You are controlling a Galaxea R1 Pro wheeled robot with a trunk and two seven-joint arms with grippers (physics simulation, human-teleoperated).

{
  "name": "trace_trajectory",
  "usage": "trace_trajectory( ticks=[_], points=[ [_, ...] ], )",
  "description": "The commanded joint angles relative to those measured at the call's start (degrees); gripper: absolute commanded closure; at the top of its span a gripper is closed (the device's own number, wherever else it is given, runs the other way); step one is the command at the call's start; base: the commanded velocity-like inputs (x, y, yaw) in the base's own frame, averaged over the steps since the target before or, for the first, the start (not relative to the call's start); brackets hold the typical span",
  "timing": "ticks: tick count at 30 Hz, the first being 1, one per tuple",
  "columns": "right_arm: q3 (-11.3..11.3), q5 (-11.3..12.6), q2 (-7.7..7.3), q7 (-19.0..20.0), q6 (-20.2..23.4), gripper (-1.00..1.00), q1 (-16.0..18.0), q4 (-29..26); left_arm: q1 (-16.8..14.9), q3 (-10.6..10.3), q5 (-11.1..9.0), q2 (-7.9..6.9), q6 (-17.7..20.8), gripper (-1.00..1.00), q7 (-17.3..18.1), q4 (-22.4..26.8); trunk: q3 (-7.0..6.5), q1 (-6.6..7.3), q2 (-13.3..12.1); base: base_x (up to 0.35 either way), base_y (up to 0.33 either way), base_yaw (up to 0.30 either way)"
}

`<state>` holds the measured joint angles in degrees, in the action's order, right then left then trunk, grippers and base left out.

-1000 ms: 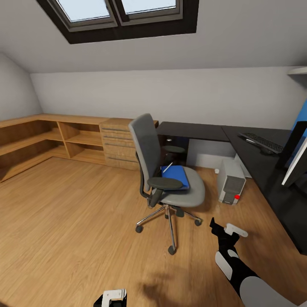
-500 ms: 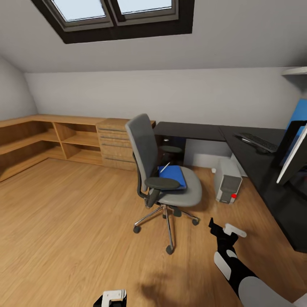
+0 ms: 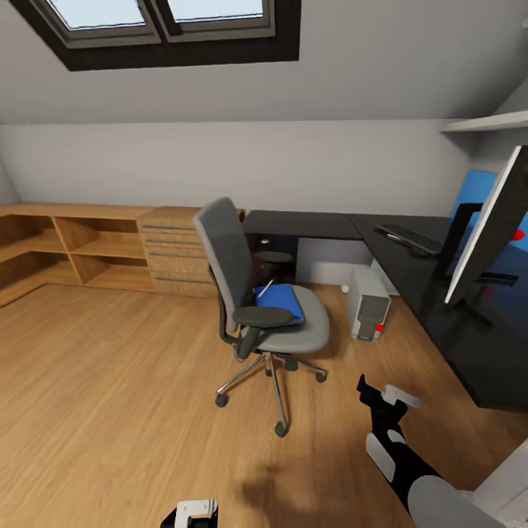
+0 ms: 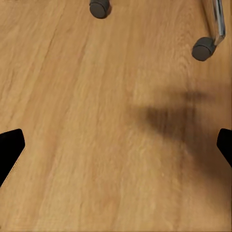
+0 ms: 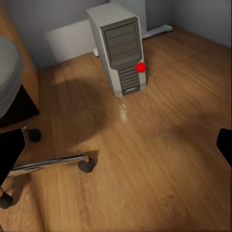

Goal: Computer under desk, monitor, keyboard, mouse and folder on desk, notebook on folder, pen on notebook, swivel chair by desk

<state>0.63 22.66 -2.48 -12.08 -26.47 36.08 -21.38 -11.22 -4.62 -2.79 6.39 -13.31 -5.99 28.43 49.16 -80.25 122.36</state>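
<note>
While both grippers, left (image 4: 116,145) and right (image 5: 116,147), hang spread and empty over the floor (image 3: 110,381), folder (image 3: 279,300) lies on the chair (image 3: 253,293) seat, computer (image 3: 367,303) under the desk (image 3: 411,293) right, monitor (image 3: 488,227) and keyboard (image 3: 408,237) on top.

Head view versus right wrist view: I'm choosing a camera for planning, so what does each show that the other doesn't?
Head view alone: the blue folder lying on the swivel chair seat, and the monitor and keyboard on the desk. Right wrist view alone: a close look at the computer's drive bays and vents. Both: the computer with its red dot, the chair's chrome base, the wooden floor.
</note>
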Motion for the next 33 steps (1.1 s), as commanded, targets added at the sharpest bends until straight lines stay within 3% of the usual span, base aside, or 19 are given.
trace_trajectory(
  ticks=[1, 13, 24, 33],
  points=[
    [0.1, 0.1, -0.01, -0.1, -0.2, -1.0, 0.0, 0.0, 0.0, -0.5, -0.3, -0.06, -0.2, -1.0, -0.5, 0.0, 0.05, 0.0, 0.0, 0.095, 0.268, -0.254],
    [0.1, 0.2, -0.07, -0.1, -0.2, -1.0, 0.0, 0.0, 0.0, -0.5, -0.3, -0.06, -0.2, -1.0, -0.6, -0.1, 0.04, 0.0, 0.0, 0.193, 0.251, -0.216],
    [0.1, 0.1, -0.07, -0.1, -0.2, -1.0, 0.0, 0.0, 0.0, -0.5, -0.3, -0.06, -0.1, -1.0, -0.5, -0.1, 0.04, 0.0, 0.0, 0.05, 0.034, -0.02],
    [0.1, 0.1, -0.07, -0.1, -0.1, -1.0, 0.0, 0.0, 0.0, -0.5, -0.3, -0.06, -0.2, -1.0, -0.5, -0.1, 0.04, 0.0, 0.0, 0.213, 0.001, -0.001]
  ],
)
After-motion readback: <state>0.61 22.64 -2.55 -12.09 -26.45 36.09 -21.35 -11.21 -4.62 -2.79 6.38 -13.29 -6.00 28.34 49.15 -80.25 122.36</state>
